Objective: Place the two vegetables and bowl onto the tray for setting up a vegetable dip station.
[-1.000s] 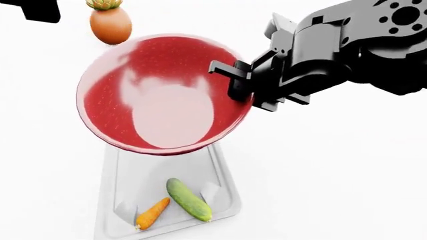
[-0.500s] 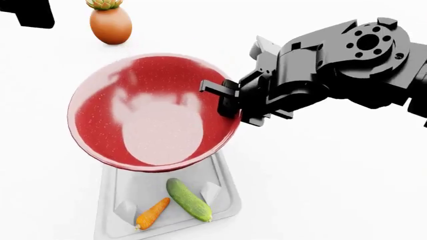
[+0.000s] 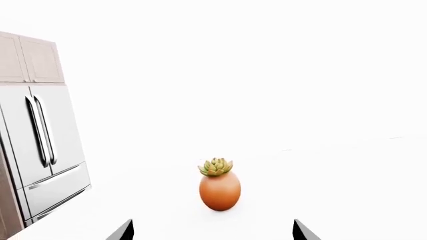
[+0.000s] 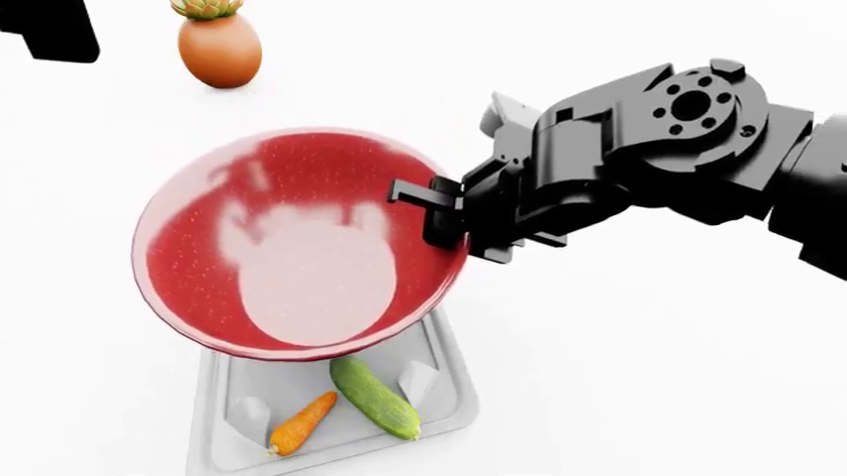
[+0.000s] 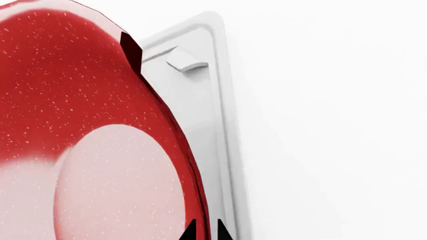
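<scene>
on one tray point(image 4: 443, 369) lie one cucumber point(image 4: 375, 397) and one carrot point(image 4: 302, 423); right hand point(image 4: 441, 213) grasps one bowl point(image 4: 301, 242).

Plain white tabletop point(image 4: 662, 377), no visible edges or texture in the head view. White rectangular tray point(image 4: 457, 397) lies flat on it at the near side, its far part hidden under a red bowl point(image 4: 198, 278); whether the bowl touches the tray can't be told. Tray rim also shows in the right wrist view, sitting on the white surface. Orange-brown egg-shaped pot point(image 4: 220, 50) with green plant top stands upright on the table at the far side, well apart from the tray, alone in the left wrist view point(image 3: 219, 190).
</scene>
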